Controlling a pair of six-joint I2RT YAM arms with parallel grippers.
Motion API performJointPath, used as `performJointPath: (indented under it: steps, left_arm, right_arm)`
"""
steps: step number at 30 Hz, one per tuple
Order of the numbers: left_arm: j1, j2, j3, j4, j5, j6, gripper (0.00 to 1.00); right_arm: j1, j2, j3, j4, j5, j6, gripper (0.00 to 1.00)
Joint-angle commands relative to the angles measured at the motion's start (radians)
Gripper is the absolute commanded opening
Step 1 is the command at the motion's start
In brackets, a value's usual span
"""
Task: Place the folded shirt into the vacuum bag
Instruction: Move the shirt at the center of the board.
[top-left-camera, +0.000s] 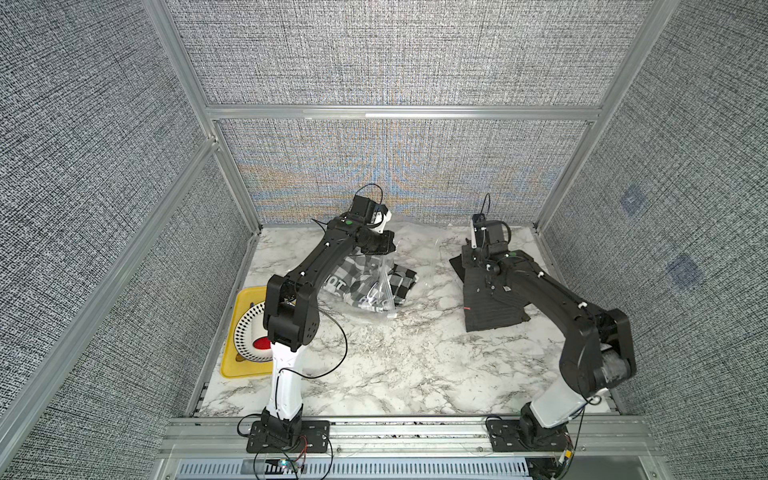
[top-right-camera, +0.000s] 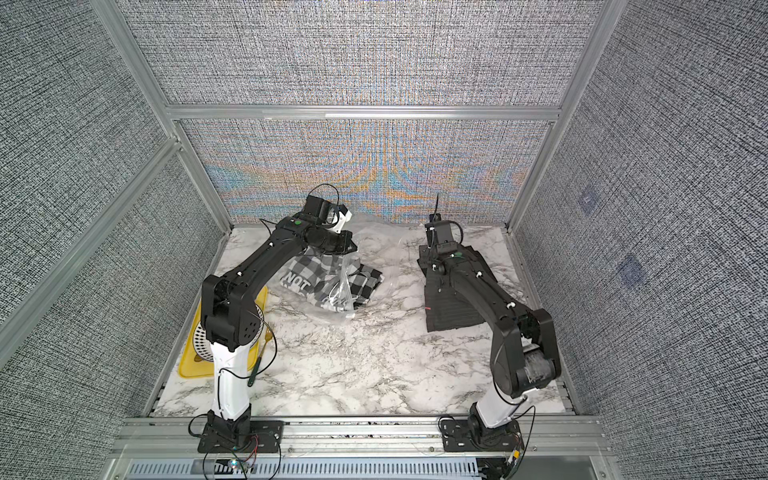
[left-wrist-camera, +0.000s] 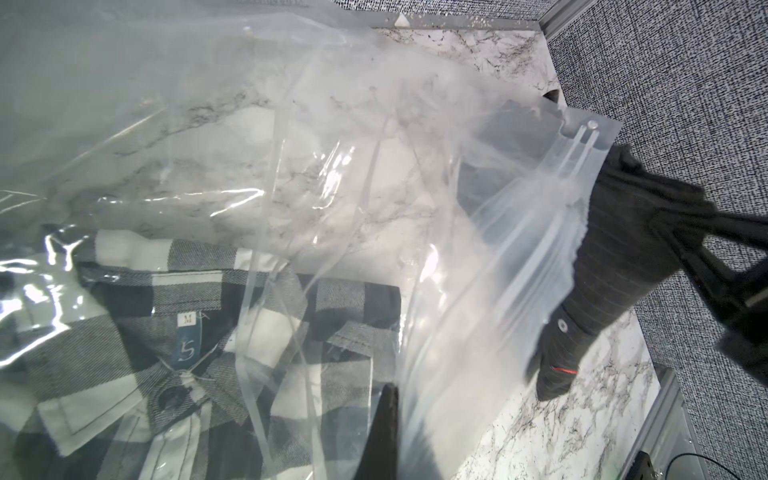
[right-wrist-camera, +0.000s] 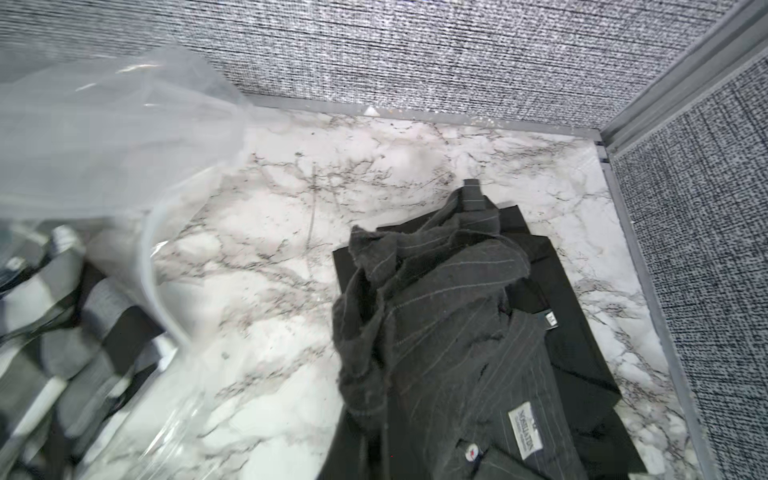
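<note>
Both grippers clamped tight.
The right gripper (right-wrist-camera: 471, 193) pinches a bunched fold of the charcoal pinstriped folded shirt (right-wrist-camera: 436, 316); the left gripper (top-left-camera: 377, 247), fully closed, holds up the crinkly clear plastic vacuum bag (left-wrist-camera: 374, 166).

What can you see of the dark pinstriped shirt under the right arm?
The dark pinstriped shirt is charcoal, woolly-looking fabric with thin pale stripes, a white neck label and a small red tag. It hangs folded over the marble table near the far right corner, one edge bunched and lifted where the right hand is shut on it. Flat black layers show beneath. It is outside the vacuum bag, bare marble between them.
</note>
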Motion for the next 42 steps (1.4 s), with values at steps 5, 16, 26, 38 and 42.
performJointPath:
  steps: [5,16,26,38,42]
  left_arm:
    - [0.000,-0.008,-0.010,0.019,-0.006,0.010,0.00]
    - [-0.001,-0.040,-0.087,0.040,-0.011,0.006,0.00]
    - [-0.004,-0.047,-0.107,0.046,-0.020,0.007,0.00]
    - [-0.009,0.003,-0.044,0.028,-0.027,0.009,0.00]
    - [-0.009,0.043,0.007,0.002,-0.037,0.019,0.00]
  right_arm:
    - [0.116,-0.203,-0.238,0.031,-0.065,0.083,0.00]
    - [0.198,-0.329,-0.577,0.082,-0.365,0.243,0.11]
    - [0.217,-0.434,-0.512,-0.036,-0.256,0.295,0.68]
    - [0.102,-0.015,-0.223,0.011,-0.105,0.283,0.69]
    - [0.104,0.121,-0.175,0.040,-0.137,0.274,0.61]
